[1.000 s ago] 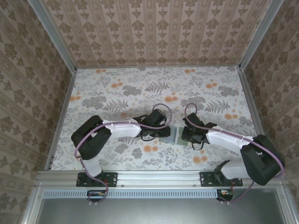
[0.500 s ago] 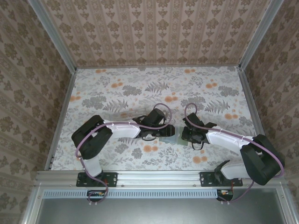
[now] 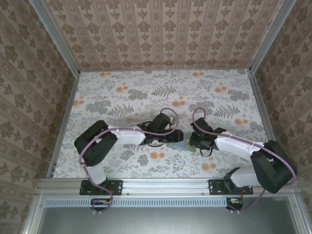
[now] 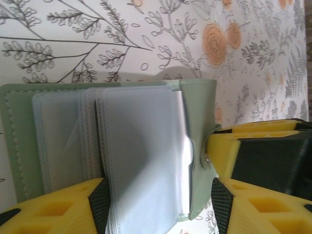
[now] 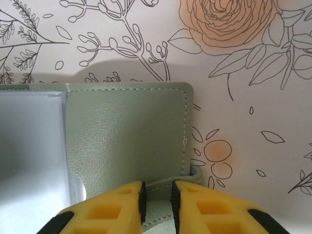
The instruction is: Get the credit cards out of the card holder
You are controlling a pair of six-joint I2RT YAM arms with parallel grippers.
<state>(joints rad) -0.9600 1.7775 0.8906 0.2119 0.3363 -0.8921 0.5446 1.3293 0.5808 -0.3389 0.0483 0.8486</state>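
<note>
Card holder (image 3: 181,142) lies open on the floral tabletop (image 3: 146,92), toward the near edge and between the two arms. In the left wrist view the card holder (image 4: 195,112) shows a grey-green cover with pale stitching, and a stack of frosted clear sleeves (image 4: 141,146) fans across its inside. A small metal snap stud (image 4: 206,159) sits on its closing strap (image 4: 210,130). The sleeves are too glossy to read any print through them.

The left gripper (image 3: 168,139) comes in from the left; its yellow fingers (image 4: 58,209) stand spread apart, one at each side of the sleeve stack. The right gripper (image 3: 192,141) comes in from the right; its fingers (image 5: 112,207) are nearly together, pinching the strap (image 5: 157,192) at the middle of the holder's right edge.

A clear plastic case (image 3: 130,120) lies just beyond the left arm.
</note>
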